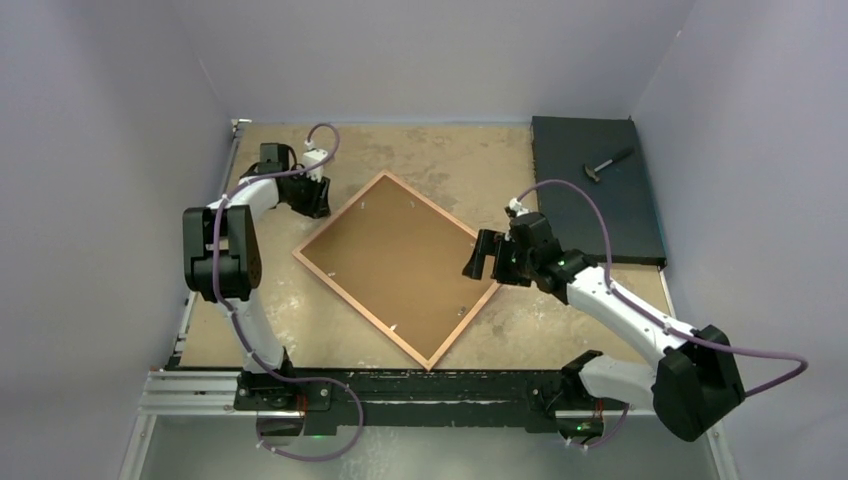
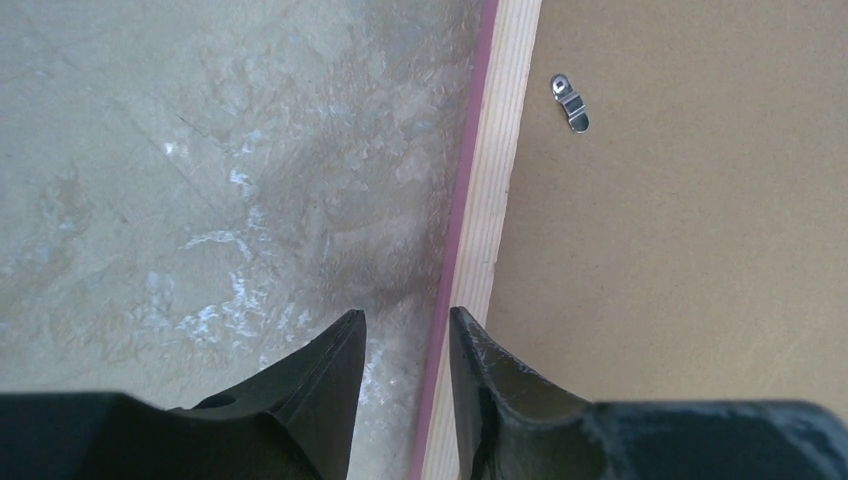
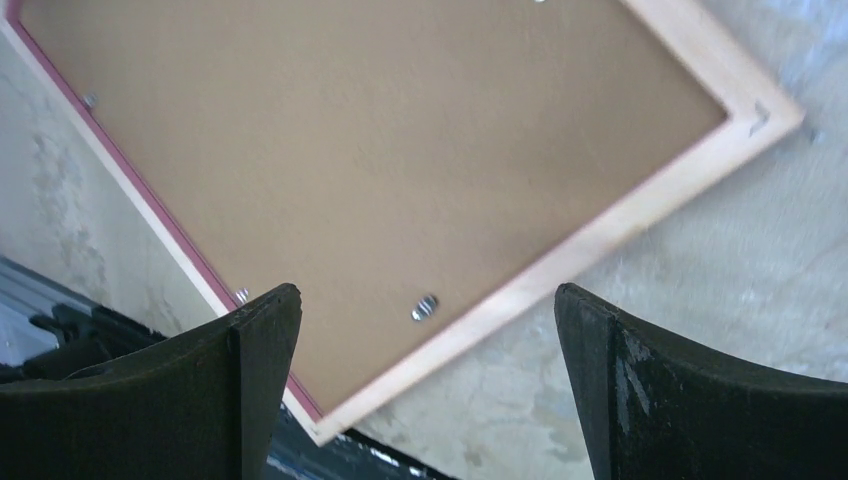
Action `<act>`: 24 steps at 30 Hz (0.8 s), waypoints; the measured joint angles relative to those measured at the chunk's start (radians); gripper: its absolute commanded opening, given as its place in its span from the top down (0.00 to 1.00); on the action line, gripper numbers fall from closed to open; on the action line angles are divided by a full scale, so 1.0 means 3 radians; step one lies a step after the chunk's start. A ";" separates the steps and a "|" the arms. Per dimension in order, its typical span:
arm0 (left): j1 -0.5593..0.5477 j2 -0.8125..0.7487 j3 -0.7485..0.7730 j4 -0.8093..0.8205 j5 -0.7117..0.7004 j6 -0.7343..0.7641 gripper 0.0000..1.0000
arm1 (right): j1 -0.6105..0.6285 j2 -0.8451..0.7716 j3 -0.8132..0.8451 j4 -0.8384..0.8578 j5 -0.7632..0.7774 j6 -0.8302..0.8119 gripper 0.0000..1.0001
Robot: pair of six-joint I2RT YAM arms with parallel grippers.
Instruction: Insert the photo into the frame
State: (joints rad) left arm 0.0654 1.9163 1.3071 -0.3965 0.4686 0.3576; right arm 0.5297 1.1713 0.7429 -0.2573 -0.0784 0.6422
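Lying back-up and cornerwise on the table (image 1: 460, 160), the frame (image 1: 362, 311) carries its brown backing board (image 1: 395, 262); the photo is nowhere in view. Your left gripper (image 2: 405, 318) sits narrowed astride the far-left rim, grip uncertain. Your right gripper (image 3: 428, 300) hangs wide and empty. Expect a light, stiff, probably breakable frame: take it by the wooden rim.

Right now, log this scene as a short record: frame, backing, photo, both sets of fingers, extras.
frame: back up on the table, turned cornerwise
backing board: seated in the frame, metal clips near its edge
photo: not in view
left fingers: narrowly apart, astride the frame's far-left edge
right fingers: wide open, by the frame's right corner
extras: hammer on black mat, far right
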 measured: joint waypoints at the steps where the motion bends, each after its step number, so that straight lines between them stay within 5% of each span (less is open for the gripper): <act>1: -0.0001 0.0023 0.0000 -0.0006 0.0013 0.0003 0.69 | 0.0000 -0.0057 -0.0084 -0.0032 -0.0042 0.0022 0.01; 13: 0.0006 0.0043 -0.0099 0.0064 0.0165 0.0006 0.83 | 0.0000 0.0099 -0.0650 0.0151 -0.0336 0.0163 0.01; 24: 0.0032 -0.0100 -0.0345 0.0276 0.0192 0.0092 0.87 | -0.0267 0.0722 -0.0342 0.0645 -0.0514 0.0178 0.03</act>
State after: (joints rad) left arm 0.0750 1.8862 1.2037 -0.3138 0.5262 0.3851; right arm 0.4496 1.3880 0.6403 -0.0639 -0.2325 0.6956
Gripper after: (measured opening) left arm 0.126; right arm 0.971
